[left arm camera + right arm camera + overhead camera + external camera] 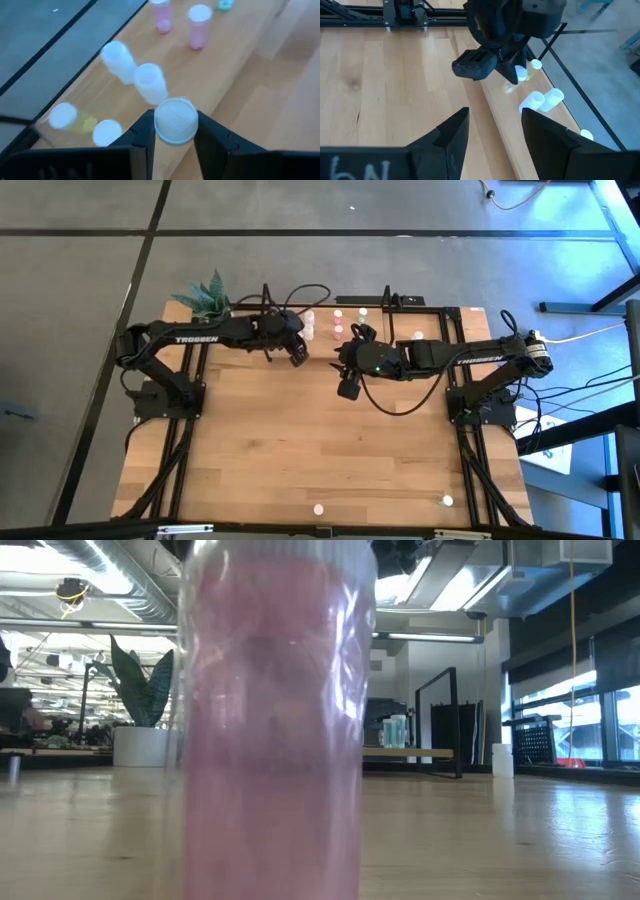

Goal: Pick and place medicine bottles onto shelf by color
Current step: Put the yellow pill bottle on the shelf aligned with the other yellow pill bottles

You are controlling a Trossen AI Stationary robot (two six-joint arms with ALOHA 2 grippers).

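On the shelf (240, 75) several bottles (197, 25) already stood; the left gripper (172, 132) clasped a white-capped bottle (175, 120) just above it (mid-placement, I judged). The right gripper (492, 132) hovered nearby, released. 2 bottles waited at the table's (330, 450) near edge.

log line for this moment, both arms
left gripper: shut on white bottle over shelf | right gripper: open, empty, waiting nearby
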